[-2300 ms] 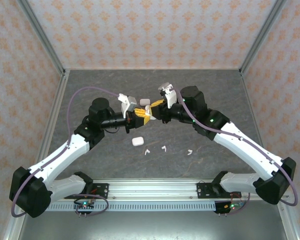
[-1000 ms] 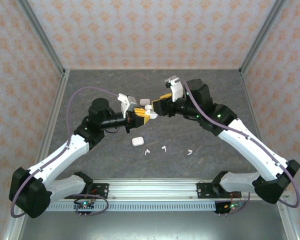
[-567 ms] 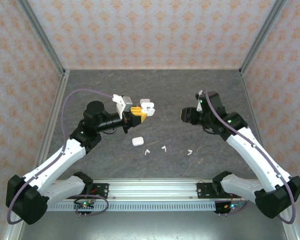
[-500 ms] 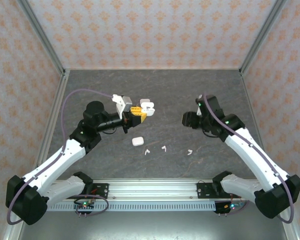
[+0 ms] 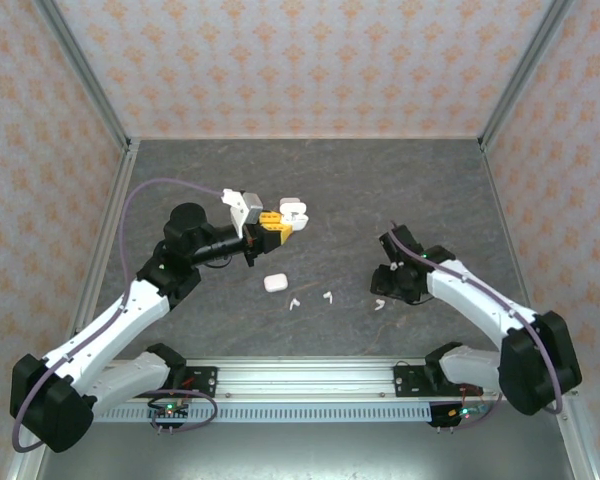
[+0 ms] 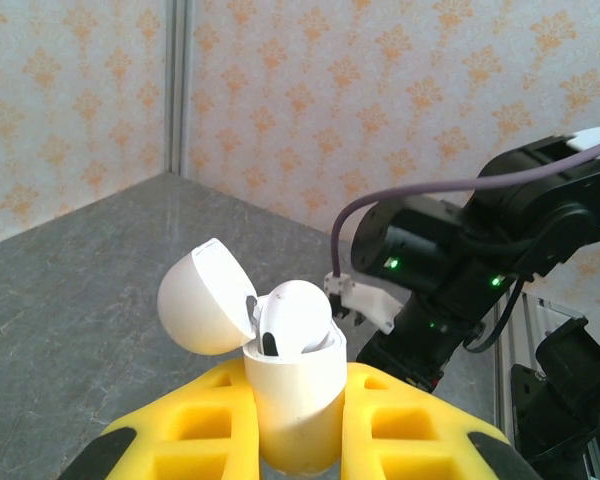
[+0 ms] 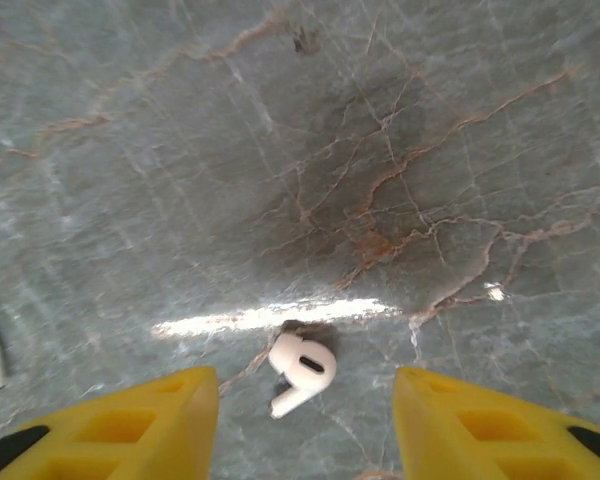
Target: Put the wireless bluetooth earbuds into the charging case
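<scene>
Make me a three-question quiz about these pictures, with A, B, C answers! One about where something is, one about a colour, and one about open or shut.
1. Where is the loose earbud by the right gripper?
A) on the table, between its fingers
B) inside a case
C) stuck to the wall

2. What colour are the left gripper's fingers?
A) blue
B) yellow
C) green

3. The lid of the charging case in the left gripper is
A) shut
B) missing
C) flipped open

Answers:
1 A: the right wrist view shows it lying on the grey stone between the two spread fingers.
2 B: the left wrist view shows both fingers bright yellow on either side of the case.
3 C: the lid tilts back on its hinge, and a seated earbud shows inside.
</scene>
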Controlling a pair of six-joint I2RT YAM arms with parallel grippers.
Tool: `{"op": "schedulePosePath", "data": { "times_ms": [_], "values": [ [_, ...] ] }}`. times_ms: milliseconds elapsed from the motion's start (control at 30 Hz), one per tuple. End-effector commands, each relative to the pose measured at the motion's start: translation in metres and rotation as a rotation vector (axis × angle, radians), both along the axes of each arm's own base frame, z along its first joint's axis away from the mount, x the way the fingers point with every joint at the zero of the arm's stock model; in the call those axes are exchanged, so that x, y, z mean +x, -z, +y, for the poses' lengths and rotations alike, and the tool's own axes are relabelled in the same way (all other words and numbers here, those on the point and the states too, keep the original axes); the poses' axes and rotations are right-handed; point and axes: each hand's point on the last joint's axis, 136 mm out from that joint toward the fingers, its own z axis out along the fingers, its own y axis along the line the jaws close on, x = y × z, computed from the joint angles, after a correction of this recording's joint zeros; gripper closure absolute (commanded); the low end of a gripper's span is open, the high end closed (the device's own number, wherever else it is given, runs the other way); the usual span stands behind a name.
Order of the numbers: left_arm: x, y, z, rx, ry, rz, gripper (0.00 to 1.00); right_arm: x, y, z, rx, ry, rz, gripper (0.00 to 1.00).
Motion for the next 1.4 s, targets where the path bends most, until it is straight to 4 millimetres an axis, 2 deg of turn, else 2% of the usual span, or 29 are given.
{"op": "schedulePosePath", "data": {
  "times_ms": [0,300,633,1367],
  "values": [
    [-0.004,-0.007,0.0,0.004,0.008,-0.046,0.97,0.012,0.007,0.005,0.022,0.028,-0.028,0.52],
    [-0.003,-0.005,-0.001,0.013,0.012,-0.038,0.97,0.009,0.026,0.006,0.015,0.028,0.021,0.56],
    [-0.001,-0.004,-0.002,0.014,0.013,-0.03,0.97,-0.003,0.031,-0.004,-0.035,0.047,0.071,0.57],
    [0.001,0.0,-0.002,0.018,0.008,-0.016,0.97,-0.016,0.04,-0.001,-0.02,0.03,0.146,0.67]
  ]
}}
